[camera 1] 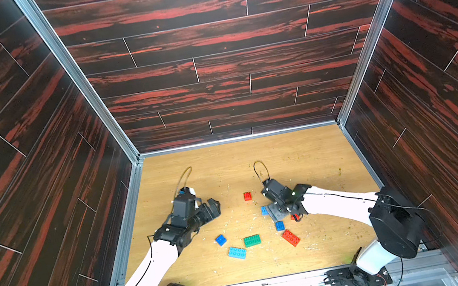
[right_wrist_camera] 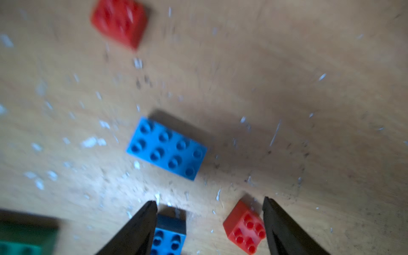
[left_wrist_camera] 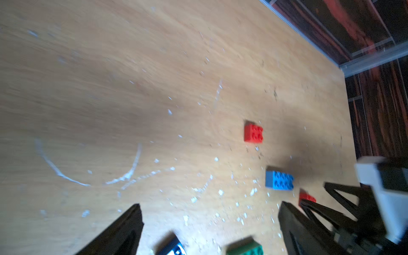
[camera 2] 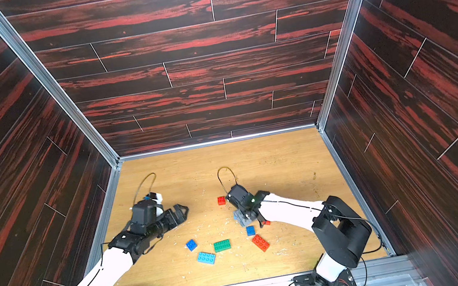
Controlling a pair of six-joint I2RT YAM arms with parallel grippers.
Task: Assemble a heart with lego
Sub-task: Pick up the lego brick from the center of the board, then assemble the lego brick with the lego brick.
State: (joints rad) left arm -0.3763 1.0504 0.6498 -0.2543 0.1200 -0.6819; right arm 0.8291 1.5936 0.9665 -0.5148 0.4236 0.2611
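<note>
Table (camera 1: 303,162): pale wood-grain board, scuffed, flecked with white chips.
Left gripper (left_wrist_camera: 209,204): black tapered fingers spread wide, empty, beyond the green brick (camera 1: 252,240).
Right gripper (right_wrist_camera: 209,199): pointed fingers parted, empty above the table, beyond the green brick.
Lego oblongs: glossy, studded, unjoined; light-blue brick (camera 1: 237,252) and red oblong (camera 1: 291,238) either side of the green brick.
Dark-blue square (camera 1: 220,240): four studs, near the green brick, touching nothing.
</note>
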